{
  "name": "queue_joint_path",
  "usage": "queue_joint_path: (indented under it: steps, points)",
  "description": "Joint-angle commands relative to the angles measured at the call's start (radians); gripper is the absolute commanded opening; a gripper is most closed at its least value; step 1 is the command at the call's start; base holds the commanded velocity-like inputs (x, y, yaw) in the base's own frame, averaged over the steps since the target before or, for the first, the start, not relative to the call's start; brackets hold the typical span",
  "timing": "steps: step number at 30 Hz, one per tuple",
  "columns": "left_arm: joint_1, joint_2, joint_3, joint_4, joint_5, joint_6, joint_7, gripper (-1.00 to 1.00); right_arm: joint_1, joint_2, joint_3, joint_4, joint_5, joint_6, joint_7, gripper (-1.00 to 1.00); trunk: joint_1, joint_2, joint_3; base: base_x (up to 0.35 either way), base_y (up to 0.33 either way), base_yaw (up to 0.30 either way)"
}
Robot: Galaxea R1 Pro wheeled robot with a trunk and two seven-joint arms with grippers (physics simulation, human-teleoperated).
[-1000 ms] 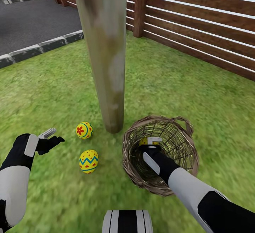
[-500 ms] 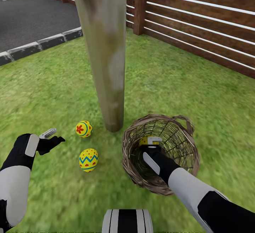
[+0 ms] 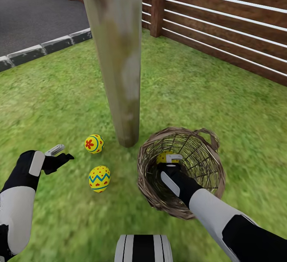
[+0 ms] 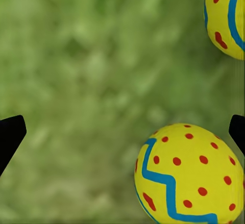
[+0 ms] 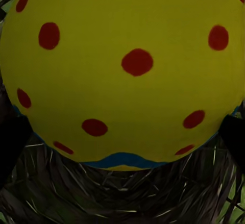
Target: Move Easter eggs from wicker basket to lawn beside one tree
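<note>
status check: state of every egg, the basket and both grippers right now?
Flower egg: on the lawn, beside the tree trunk.
Zigzag egg: on the lawn, nearer the robot.
Third egg: in the basket, between the right fingertips; grip cannot be told.
Basket: upright, beside the trunk, one egg inside.
Left gripper: open, empty, above the grass.
Right gripper: inside the basket, at the egg.

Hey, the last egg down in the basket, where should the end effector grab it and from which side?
Probably across its widest middle, coming straight down through the basket's open top. The egg lies deep inside, ringed by wicker walls, so no sideways path shows. The right end effector is already down there with a finger on either side of its round belly.
</note>
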Motion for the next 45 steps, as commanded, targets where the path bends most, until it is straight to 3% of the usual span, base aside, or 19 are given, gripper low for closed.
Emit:
queue_joint_path:
  steps: [1, 33, 45]
  points:
    - [0.000, -0.002, 0.001, -0.001, 0.010, 0.004, 0.009, 1.00, -0.001, -0.001, 0.007, 0.000, -0.010, 0.004, -0.007, -1.00, 0.000, 0.000, -0.001, 0.000, 0.000, 0.000]
    - [0.000, -0.006, 0.001, -0.001, 0.010, 0.005, 0.009, 1.00, -0.001, -0.003, 0.006, 0.005, -0.011, 0.004, -0.007, -1.00, 0.000, 0.000, -0.001, 0.000, 0.000, 0.000]
    - [0.000, -0.006, 0.002, 0.001, 0.010, 0.004, 0.010, 1.00, -0.001, -0.001, 0.006, 0.040, -0.013, 0.004, -0.007, -1.00, -0.005, 0.003, 0.046, 0.000, 0.000, 0.000]
